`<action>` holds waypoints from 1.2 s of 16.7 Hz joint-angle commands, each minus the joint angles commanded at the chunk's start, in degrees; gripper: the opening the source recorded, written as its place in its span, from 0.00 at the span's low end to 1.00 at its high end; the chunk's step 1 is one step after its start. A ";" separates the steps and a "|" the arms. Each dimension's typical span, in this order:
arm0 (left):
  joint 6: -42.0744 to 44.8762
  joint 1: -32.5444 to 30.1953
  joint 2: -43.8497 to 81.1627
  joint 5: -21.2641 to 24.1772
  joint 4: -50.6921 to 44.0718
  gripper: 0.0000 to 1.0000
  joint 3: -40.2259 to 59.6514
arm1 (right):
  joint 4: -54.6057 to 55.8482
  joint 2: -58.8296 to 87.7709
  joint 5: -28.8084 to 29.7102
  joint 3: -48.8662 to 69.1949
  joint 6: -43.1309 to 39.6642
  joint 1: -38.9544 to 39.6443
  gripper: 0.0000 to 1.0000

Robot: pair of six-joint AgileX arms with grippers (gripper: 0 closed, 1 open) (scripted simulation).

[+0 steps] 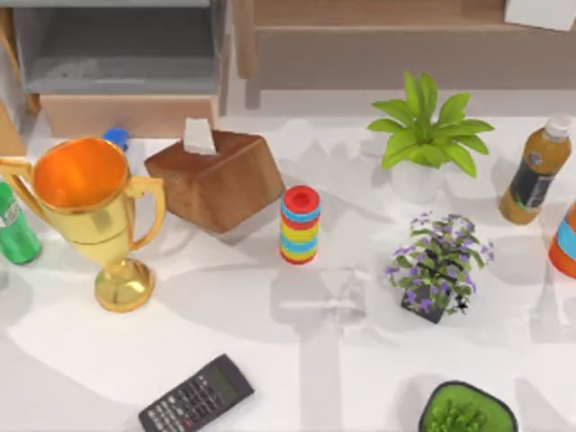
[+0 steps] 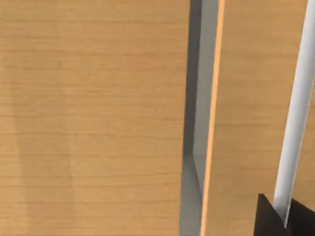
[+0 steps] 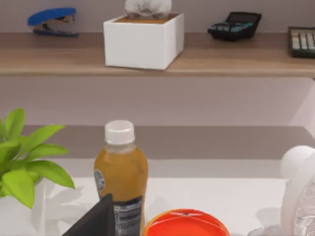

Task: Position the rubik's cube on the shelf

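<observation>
- The shelf runs along the far edge of the table, from the middle out to the right side in the top view, just beside a grey compartment at far left.
- In my right wrist view the shelf's board carries a blue stapler, a white tissue box and two calculators, all standing apart.
- Right gripper: a dark edge of it shows near the orange juice bottle and an orange-red lid. I cannot tell how far the pincer is open or whether it holds anything.
- Left gripper: a dark corner of it sits close against light-brown wood panels split by a narrow grey gap. Its state I cannot tell either.
- On the table: a gold trophy at left, a wooden tissue box beside it, a striped ring stack at centre, a leafy plant and a purple-flowered plant to the right, and a black calculator near the front.
</observation>
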 joint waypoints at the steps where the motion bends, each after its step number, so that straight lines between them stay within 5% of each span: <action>1: -0.01 0.57 -0.73 0.54 0.85 0.00 -1.36 | 0.00 0.00 0.00 0.00 0.00 0.00 1.00; 6: 0.31 4.23 -4.76 4.35 6.09 0.00 -11.97 | 0.00 0.00 0.00 0.00 0.00 0.00 1.00; 13: 0.42 5.28 -5.60 5.37 7.54 0.00 -13.75 | 0.00 0.00 0.00 0.00 0.00 0.00 1.00; 20: 0.78 11.68 -9.81 11.84 13.74 0.00 -24.85 | 0.00 0.00 0.00 0.00 0.00 0.00 1.00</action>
